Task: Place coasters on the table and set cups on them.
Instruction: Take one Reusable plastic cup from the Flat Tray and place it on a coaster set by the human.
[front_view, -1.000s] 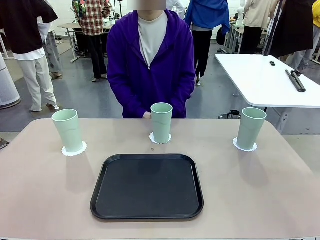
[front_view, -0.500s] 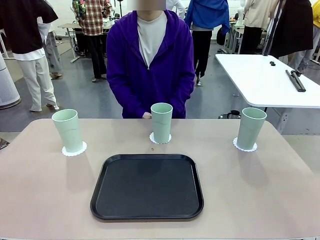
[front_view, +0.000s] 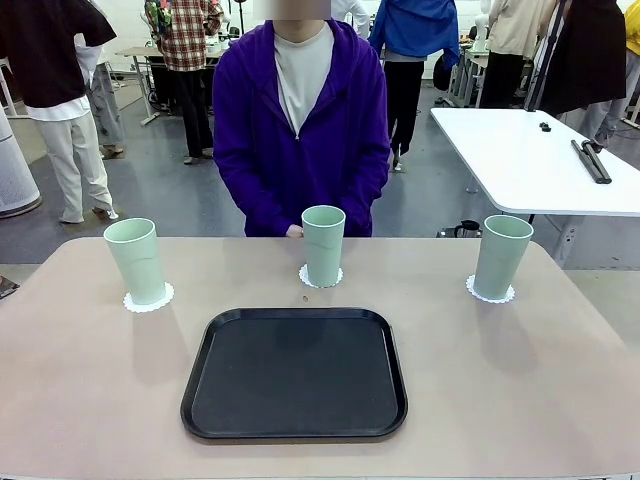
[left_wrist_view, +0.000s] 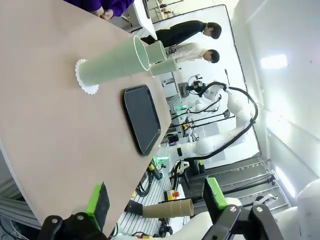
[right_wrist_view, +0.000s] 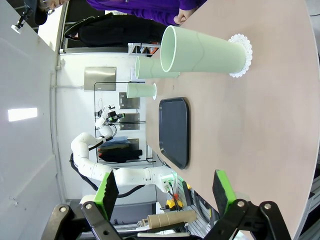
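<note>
nearest the robot's edge of the tan table (front_view: 90, 400), a black tray (front_view: 295, 372), flat, bare, centred between the arms. just beyond its far rim, a tiny brown speck (front_view: 305, 299) on the tabletop. past that, a row of three mint-green cups, each upright on its own white scalloped coaster: left cup (front_view: 136, 260) on the left coaster (front_view: 148, 298), middle cup (front_view: 323, 245) on the middle coaster (front_view: 320, 277), right cup (front_view: 501, 256) on the right coaster (front_view: 490, 291), well apart from one another, middle one set a little farther back. behind the middle cup, a person in a purple hoodie (front_view: 300, 120) at the far edge, hands low, close to the tabletop. farther off to the right, a white table (front_view: 530, 160) with dark objects on it. from the left wrist: left gripper (left_wrist_view: 155, 197) with jaws spread wide, nothing between the green pads, held off the table's edge, well apart from the cups. from the right wrist: right gripper (right_wrist_view: 162, 192) likewise wide open and empty, above the table's side, nearest cup standing on its doily well ahead of the fingers.
</note>
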